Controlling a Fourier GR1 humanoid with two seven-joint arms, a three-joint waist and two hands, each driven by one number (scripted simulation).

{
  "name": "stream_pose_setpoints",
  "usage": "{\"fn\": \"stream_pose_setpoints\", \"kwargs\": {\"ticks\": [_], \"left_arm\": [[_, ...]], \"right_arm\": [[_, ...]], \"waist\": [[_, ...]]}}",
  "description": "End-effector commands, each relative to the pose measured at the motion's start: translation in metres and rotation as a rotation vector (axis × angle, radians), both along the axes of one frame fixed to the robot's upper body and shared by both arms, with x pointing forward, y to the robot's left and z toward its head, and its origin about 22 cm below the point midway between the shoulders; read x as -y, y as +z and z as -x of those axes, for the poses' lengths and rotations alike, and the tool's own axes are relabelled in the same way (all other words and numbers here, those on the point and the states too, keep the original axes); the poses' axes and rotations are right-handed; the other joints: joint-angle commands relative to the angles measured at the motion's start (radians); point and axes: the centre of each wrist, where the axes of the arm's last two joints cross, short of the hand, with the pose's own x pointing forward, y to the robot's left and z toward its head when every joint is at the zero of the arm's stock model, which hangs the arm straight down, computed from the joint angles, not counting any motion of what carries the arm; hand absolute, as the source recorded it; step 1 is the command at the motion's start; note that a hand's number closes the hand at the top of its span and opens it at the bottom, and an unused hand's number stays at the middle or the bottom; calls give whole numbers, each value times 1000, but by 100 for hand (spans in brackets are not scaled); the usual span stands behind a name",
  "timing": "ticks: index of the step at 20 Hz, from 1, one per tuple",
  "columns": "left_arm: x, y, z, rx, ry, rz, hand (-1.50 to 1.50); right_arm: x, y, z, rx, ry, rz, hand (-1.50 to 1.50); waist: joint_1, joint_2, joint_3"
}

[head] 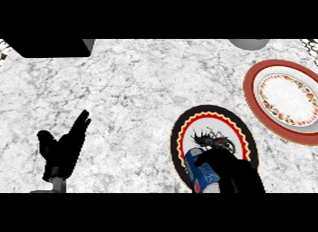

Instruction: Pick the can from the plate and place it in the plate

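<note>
My right hand [229, 168] curls round the blue can [203, 171] on the near black-rimmed plate [182, 131]; I should lift straight up (left hand [62, 149] rests open) before crossing to the red-rimmed plate [253, 80].

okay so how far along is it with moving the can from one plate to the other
Early stage. Done: the right hand has reached the blue can, its fingers curled round it. In hand: the can sits on the black-rimmed plate. Left: carry it to the red-rimmed plate. The left hand rests open.
</note>
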Motion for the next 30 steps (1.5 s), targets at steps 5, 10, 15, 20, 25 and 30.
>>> {"fn": "stream_pose_setpoints", "kwargs": {"ticks": [5, 10, 15, 20, 25, 30], "left_arm": [[0, -5, -4, -54, 4, 2, 0], [6, 1, 4, -41, -27, 4, 0], [18, -7, 5, -49, -21, 10, 0], [20, 3, 0, -66, -21, 6, 0], [11, 1, -16, -58, -28, 21, 0], [20, 21, -6, -47, -21, 17, 0]], "right_arm": [[6, 20, 7, 148, -220, -261, 150], [56, 40, -13, 203, -304, -365, 150], [108, 25, -46, 269, -391, -425, 150], [152, 3, -88, 344, -468, -343, 150], [209, 1, -131, 384, -523, -358, 150], [250, -31, -154, 377, -519, -346, 150]], "waist": [[3, 10, -7], [12, 12, -6], [14, 14, -6], [21, 13, -6], [24, 17, -6], [37, 17, -4]]}}
